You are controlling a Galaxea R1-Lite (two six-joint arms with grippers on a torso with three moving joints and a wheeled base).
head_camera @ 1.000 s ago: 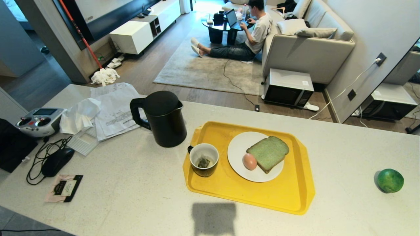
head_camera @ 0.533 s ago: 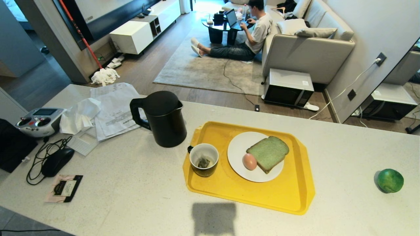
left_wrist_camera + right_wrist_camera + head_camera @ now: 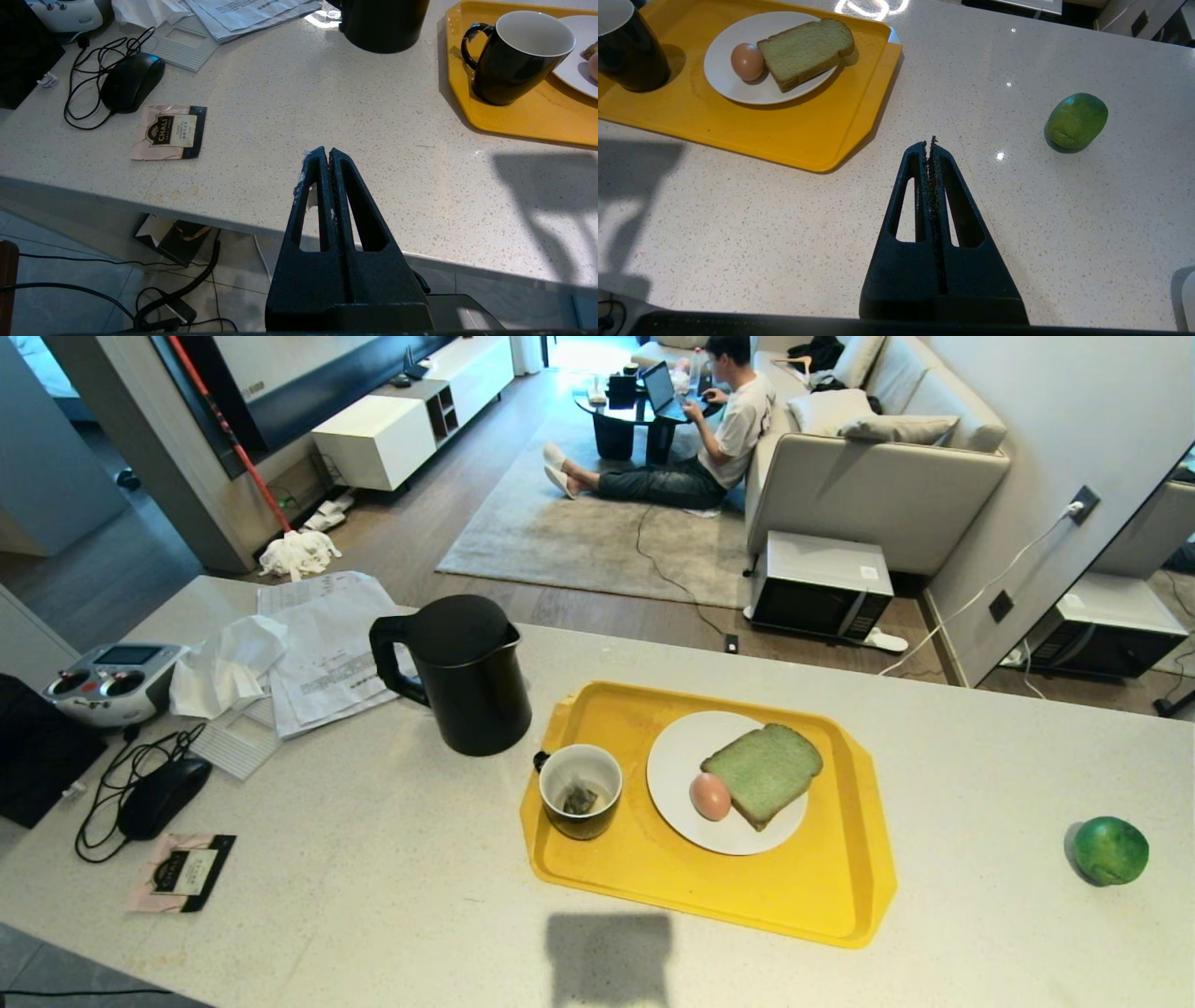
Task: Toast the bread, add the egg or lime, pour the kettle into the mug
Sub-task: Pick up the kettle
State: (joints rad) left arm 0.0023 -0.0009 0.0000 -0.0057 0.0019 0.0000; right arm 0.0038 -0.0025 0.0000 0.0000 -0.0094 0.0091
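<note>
Bread [image 3: 763, 773] and egg [image 3: 709, 796] lie together on a white plate [image 3: 681, 751].
The plate and mug [image 3: 580, 791] sit on a yellow tray [image 3: 747, 896]; the kettle [image 3: 462, 674] stands just behind on the bench [image 3: 373, 877], the lime [image 3: 1110, 849] far right. Left gripper [image 3: 325, 154] and right gripper [image 3: 930, 144] have closed fingers, holding nothing.

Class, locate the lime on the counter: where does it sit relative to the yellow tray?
In the head view the lime lies alone on the bare counter, well off the tray on the robot's right side, about midway between the counter's front and back edges.
</note>
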